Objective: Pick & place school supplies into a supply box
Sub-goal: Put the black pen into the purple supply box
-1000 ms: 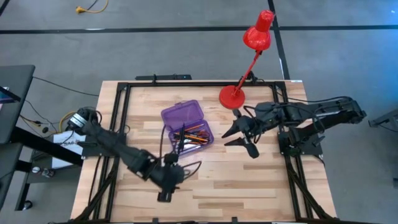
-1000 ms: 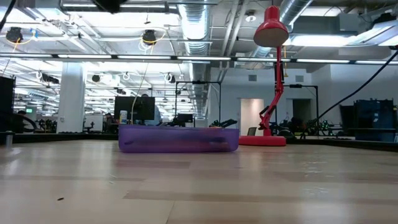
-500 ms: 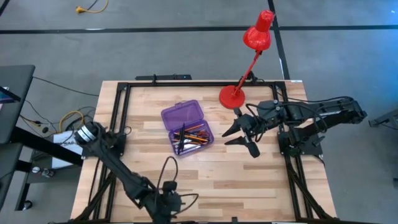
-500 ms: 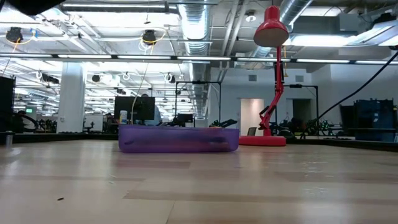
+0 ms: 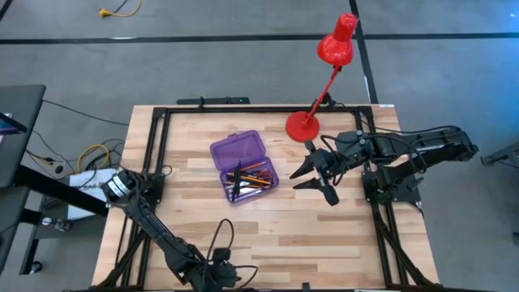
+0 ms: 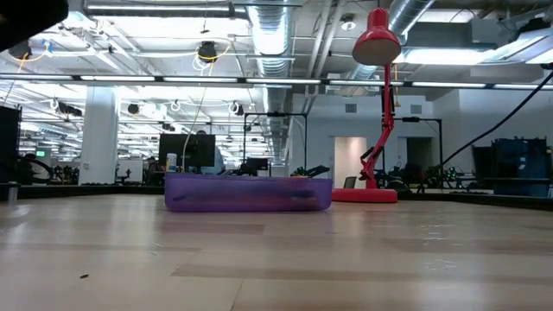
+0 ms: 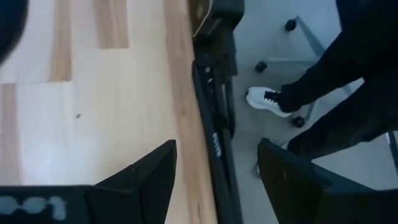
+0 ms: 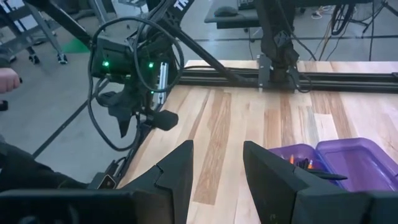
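Observation:
The purple supply box (image 5: 243, 165) sits open on the table's middle, its lid (image 5: 238, 148) laid back toward the far edge. Orange pencils and black pens (image 5: 247, 177) lie in its tray; I cannot make out the scissors. The low view shows the box (image 6: 248, 192) resting flat on its bottom. My left gripper (image 5: 214, 273) is open at the table's near edge, well clear of the box; in its own view the left gripper (image 7: 214, 177) looks past the edge to the floor. My right gripper (image 5: 310, 173) hovers open to the right of the box; its own view shows the right gripper (image 8: 214, 168) and the box (image 8: 339, 162).
A red desk lamp stands on its round base (image 5: 302, 126) at the far right, its head (image 5: 336, 45) beyond the table. Black frame rails (image 5: 268, 108) border the table. A person's legs and a white shoe (image 7: 268, 99) are on the floor past the near edge.
My left arm has drawn back from beside the box's near end toward the table's near edge, swinging its gripper low over the edge. The right arm and the box have kept still.

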### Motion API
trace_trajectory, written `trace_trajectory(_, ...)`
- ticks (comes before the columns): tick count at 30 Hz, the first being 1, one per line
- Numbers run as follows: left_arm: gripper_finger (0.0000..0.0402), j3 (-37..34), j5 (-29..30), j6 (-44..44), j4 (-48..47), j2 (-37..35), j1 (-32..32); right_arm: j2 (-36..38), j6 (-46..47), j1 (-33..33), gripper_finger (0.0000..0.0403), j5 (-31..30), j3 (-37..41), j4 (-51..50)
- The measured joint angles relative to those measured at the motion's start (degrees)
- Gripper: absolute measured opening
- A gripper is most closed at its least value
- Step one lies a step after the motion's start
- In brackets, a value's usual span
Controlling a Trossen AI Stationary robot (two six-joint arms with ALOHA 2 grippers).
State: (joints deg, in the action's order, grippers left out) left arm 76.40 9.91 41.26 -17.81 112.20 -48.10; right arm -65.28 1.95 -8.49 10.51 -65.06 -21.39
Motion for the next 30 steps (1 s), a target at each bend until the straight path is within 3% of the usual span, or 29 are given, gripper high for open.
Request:
trace_trajectory(10,0.0210,0.0,0.4,-3.0,2.8,4.4,-0.5,0.0,1.1,0.0,0.0134,0.0,0.0,-1.0)
trace_trajectory(30,0.0210,0.1,1.4,-7.4,5.0,6.1,-0.8,0.0,1.6,0.0,0.0134,-0.1,0.0,-0.8)
